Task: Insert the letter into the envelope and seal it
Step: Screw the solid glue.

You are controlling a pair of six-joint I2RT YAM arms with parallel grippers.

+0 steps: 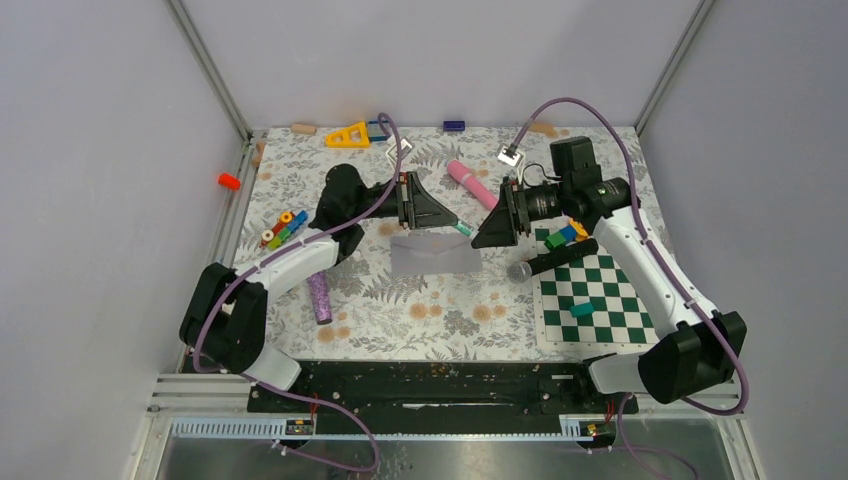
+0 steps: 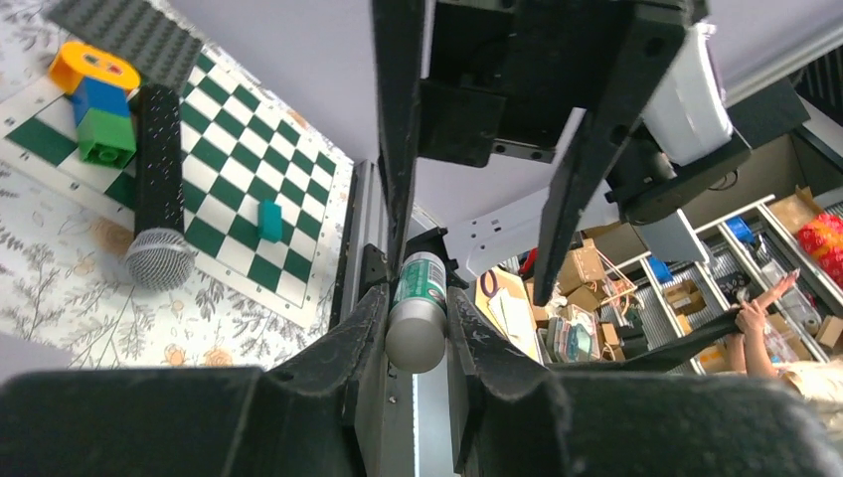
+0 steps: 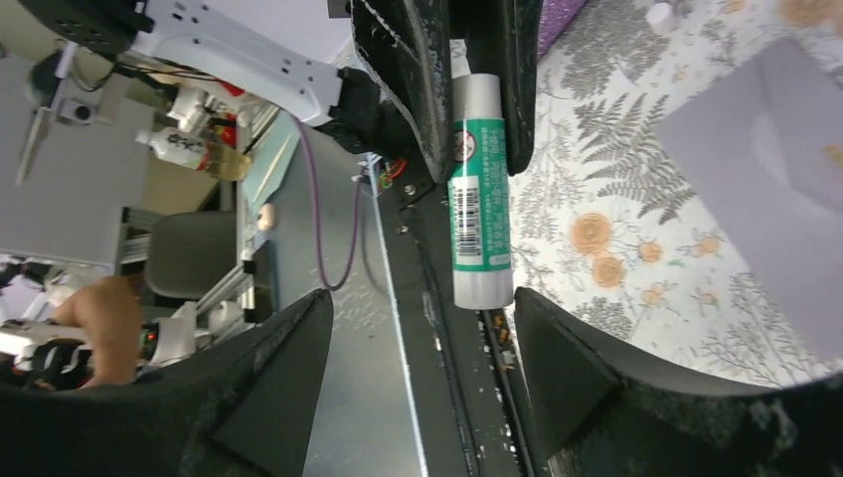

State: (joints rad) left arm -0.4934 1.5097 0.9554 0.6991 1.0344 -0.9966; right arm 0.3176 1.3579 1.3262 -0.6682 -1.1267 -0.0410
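You have a crowded floral tabletop (image 1: 440, 322). On your right lies a green-and-white checkerboard mat (image 1: 600, 300). A black microphone (image 1: 548, 262) rests across its far left corner, the mesh head off the mat and close to the envelope's right end. Stacked coloured blocks (image 1: 565, 236) sit just behind the microphone, and a small teal block (image 1: 582, 310) sits on the mat. A pink cylinder (image 1: 472, 183) lies behind the spot where your two arms meet. A purple glittery tube (image 1: 320, 297) lies beside your left arm (image 1: 290, 262), with a cluster of small coloured blocks (image 1: 283, 228) further left and a yellow triangle (image 1: 348, 135) near the far edge.

Your left jaws are clenched on a green-and-white glue stick (image 3: 479, 189), gripping its upper part so the lower end sticks out toward your right arm (image 1: 650, 265). Your right jaws stand released. Their fingers (image 3: 278, 388) are spread wide on either side of the stick's free end and do not touch it.

The envelope (image 1: 435, 258) lies flat on the tabletop between your arms, just nearer you than the meeting jaws. It is pale grey-lavender, wider than tall, with a faint crease across its face. You cannot tell from here whether its flap is open or folded down
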